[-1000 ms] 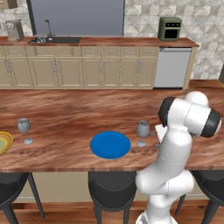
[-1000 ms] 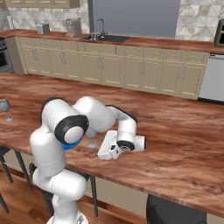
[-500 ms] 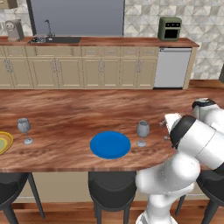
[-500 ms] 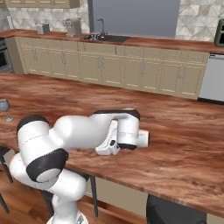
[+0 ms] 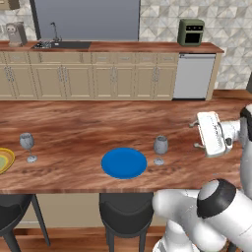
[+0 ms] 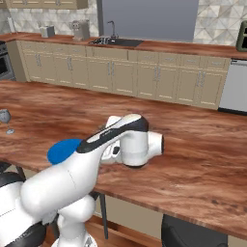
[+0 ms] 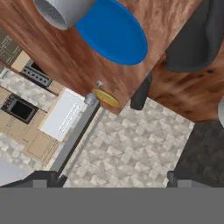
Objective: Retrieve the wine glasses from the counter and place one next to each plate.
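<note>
wine glass (image 5: pixel 160 148) stands just right of the blue plate (image 5: pixel 124 163), apart from the wide-spread, empty hand (image 5: pixel 196 135).

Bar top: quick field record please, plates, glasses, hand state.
blue plate: flat on the bar top, near its front edge
glass by blue plate: upright, just right of it
yellow-rimmed plate: at the left edge, cut off by the frame
second glass: upright, right of the yellow-rimmed plate
hand: open, empty, right of the glass by blue plate
</note>
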Available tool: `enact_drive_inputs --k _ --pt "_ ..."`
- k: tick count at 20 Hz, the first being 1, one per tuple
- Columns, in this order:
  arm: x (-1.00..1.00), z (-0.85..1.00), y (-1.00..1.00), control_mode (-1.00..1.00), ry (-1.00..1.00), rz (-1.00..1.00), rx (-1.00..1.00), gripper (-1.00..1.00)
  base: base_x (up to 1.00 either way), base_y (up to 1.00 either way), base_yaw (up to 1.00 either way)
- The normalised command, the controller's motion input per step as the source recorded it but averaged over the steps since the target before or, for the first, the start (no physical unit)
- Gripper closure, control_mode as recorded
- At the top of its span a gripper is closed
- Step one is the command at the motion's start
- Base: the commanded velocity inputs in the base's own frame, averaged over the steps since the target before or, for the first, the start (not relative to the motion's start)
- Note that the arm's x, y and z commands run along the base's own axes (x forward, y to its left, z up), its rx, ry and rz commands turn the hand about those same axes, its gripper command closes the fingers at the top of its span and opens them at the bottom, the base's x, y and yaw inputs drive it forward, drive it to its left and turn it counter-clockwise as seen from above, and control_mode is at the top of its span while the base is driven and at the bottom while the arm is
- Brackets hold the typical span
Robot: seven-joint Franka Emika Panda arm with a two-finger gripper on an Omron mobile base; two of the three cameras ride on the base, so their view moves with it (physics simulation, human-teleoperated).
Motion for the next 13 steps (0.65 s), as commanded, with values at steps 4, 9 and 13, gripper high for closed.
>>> enact_drive_inputs --k 4,9,13 --pt "-0.63 1.0 0.18 -1.0 -0.25 0.0 -0.01 -1.0 0.0 0.0 0.0" --pt "-0.76 0.98 0.17 -1.0 -0.28 0.0 -0.01 -1.0 0.0 0.0 0.0" --pt "-0.99 0.88 0.19 -1.0 -0.3 0.0 0.0 -1.0 0.0 0.0 0.0"
